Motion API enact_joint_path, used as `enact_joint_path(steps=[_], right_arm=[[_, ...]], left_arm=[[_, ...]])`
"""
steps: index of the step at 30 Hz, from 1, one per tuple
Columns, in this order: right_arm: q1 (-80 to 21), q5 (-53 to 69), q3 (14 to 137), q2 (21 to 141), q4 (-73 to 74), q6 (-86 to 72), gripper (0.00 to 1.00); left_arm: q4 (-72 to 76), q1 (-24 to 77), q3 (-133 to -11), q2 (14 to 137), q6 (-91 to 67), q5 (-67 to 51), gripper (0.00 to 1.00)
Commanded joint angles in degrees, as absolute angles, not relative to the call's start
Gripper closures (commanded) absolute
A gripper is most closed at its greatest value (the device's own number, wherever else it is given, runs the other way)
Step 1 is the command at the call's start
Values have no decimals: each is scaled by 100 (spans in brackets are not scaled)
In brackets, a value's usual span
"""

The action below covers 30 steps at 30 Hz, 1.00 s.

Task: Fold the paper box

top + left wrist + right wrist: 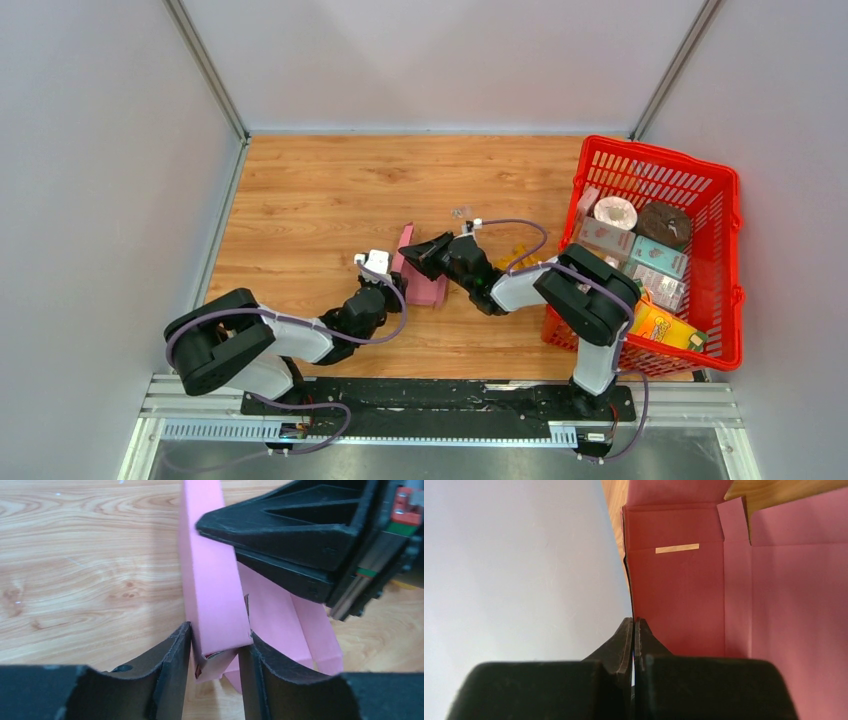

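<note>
Pink card, thin and matte, stands half-formed at the middle of the wood-grain tabletop (320, 200) as two arms meet over the paper box (428, 290). The right end effector (634, 625) has its fingers pressed together on the top edge of one upright wall. Its wrist camera looks down into the darker pink interior, where creases mark the panels and a narrow slot shows the wood tabletop behind. The left end effector (216, 642) straddles the near end of the same raised panel, a black finger on either side. Whether they pinch the card or merely flank it cannot be told.

The risk lies in the material. Card this light is likely to buckle away from its scored lines if either arm pushes off-axis. The short slit between neighbouring flaps looks like a place where a tear could start should the two arms pull against each other. A grip on so narrow an edge could also slip, letting the wall drop flat. A red plastic mesh basket (730, 260) of cartons sits well apart to the right.
</note>
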<state>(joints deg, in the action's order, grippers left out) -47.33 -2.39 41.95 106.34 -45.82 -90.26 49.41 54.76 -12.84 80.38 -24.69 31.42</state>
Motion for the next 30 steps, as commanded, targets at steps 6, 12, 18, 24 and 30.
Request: enact_joint_path(steps=[6,12,18,24,30], right_arm=[[-5062,-712,4218,10213,-3191,-9589,100],[-5089,-738,4307,10073,-2725,-9571,100],[-5168,-984,4640,9642,-1393,-9080,99],[-5081,-1187,5264,9264,374,-7483,78],[-4406,163,5782,8974,1369,-4399,32]], left_arm=[[4105,5581,-1661,8147,-2918,4763,62],[3982,5581,-1766,8209,-2909,5089,70],[3691,5581,-1942,8419,-2857,5247,85],[3831,5599,-1925,8516,-2550,5142,90],[4375,5599,-1767,8560,-2014,4764,90]])
